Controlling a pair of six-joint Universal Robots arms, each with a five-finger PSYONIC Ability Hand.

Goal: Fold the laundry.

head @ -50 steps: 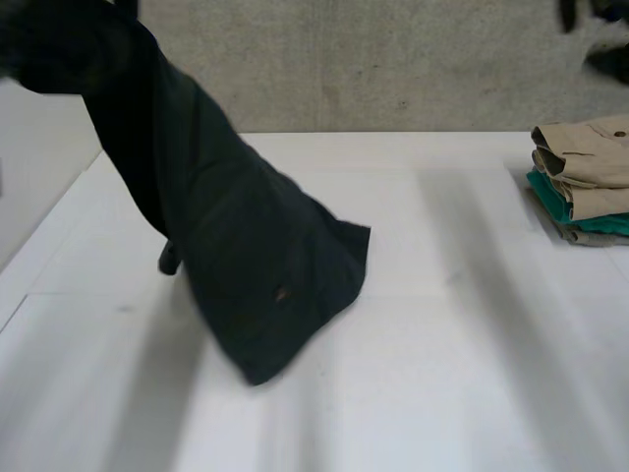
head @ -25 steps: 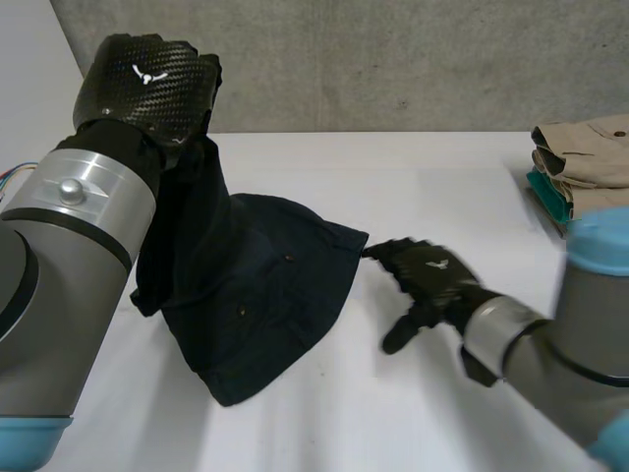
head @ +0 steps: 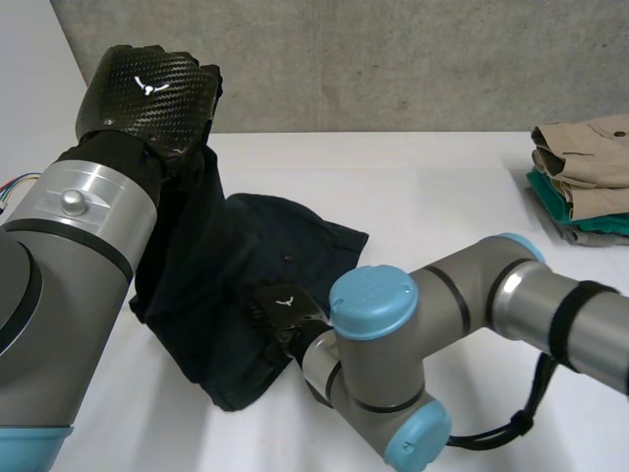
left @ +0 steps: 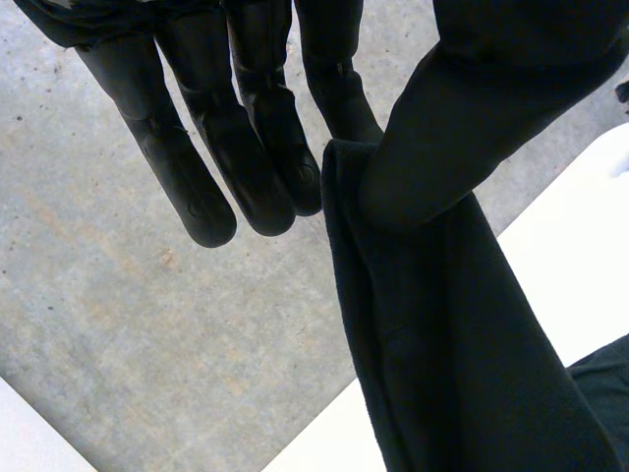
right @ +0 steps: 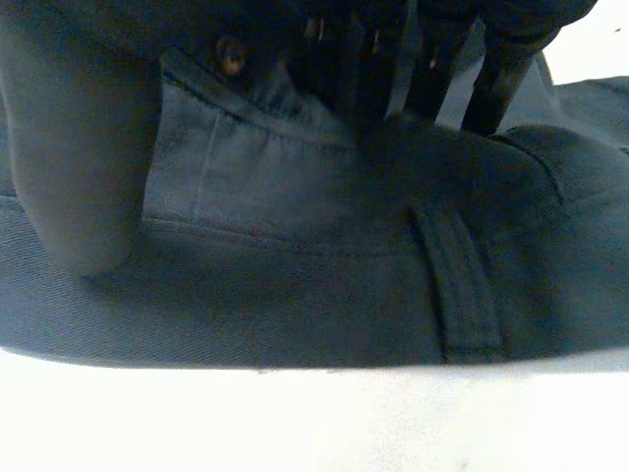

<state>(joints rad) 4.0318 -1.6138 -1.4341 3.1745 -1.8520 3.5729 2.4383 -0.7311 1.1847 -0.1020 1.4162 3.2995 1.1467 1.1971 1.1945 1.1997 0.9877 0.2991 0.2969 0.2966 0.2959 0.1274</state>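
Head view: finds right hand (head: pixel 285 305) now on navy trousers (head: pixel 246 251) near their 5 o'clock edge (earlier beside them, 3 o'clock); cannot tell its grip. Shows left hand (head: pixel 147 93) pinching cloth aloft at 11 o'clock, rest draped onto white table (head: pixel 442 197). Suggests spreading next.

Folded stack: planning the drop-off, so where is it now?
In the head view, the folded stack sits at the table's far right edge, apart from the dark trousers.

You've got the garment (head: pixel 246 285) on the table (head: pixel 442 197) left of centre, one end held up by left hand (head: pixel 147 98) far left, right hand (head: pixel 285 307) on its near part, folded stack (head: pixel 585 182) far right
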